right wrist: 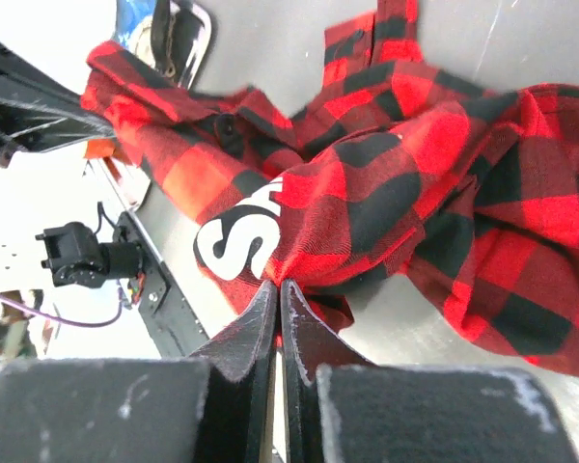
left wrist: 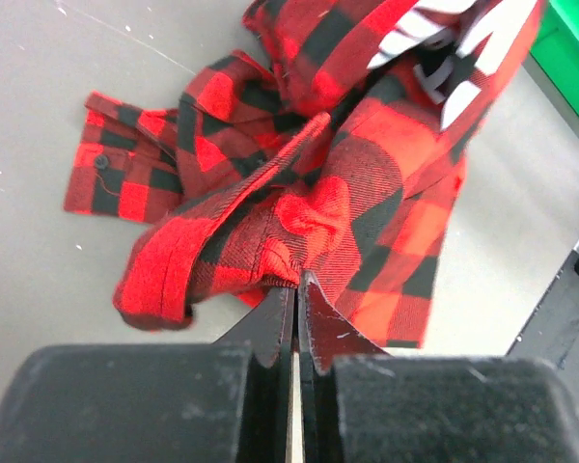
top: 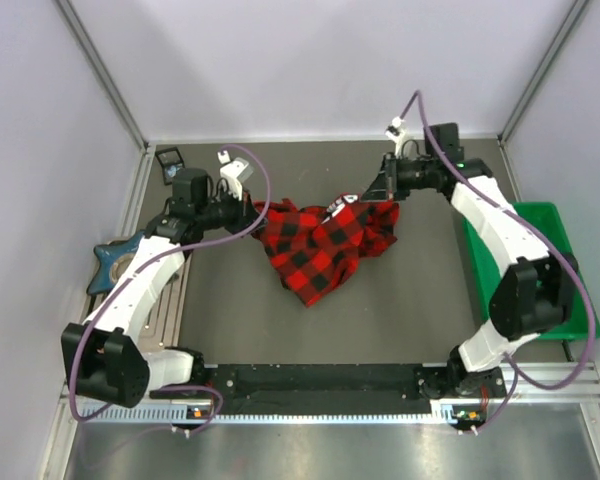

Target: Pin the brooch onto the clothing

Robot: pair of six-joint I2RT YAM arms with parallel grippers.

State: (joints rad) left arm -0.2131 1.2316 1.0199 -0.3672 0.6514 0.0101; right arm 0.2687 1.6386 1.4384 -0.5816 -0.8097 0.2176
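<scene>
Both claws are closed on the clothing (top: 318,245). The left claw (left wrist: 297,289) pinches a folded plaid edge at the lower centre of its wrist view. The right claw (right wrist: 275,289) pinches a fold just below a white printed letter. In the top view the shirt is bunched at frame centre, strung between the two grips. Its long axis runs left to right across the frame, and the slack bulk sags toward the bottom onto the counter (top: 400,310). The lettered chest panel lies toward the right claw's end, so I judge the right arm nearer to any pinning spot there. I cannot find the brooch in any view; it is either hidden in folds or too small to make out. The dark blue star-shaped object (top: 108,262) at the left edge is too large to be it. The next move turns on locating the pin, and neither claw is free to take it.
</scene>
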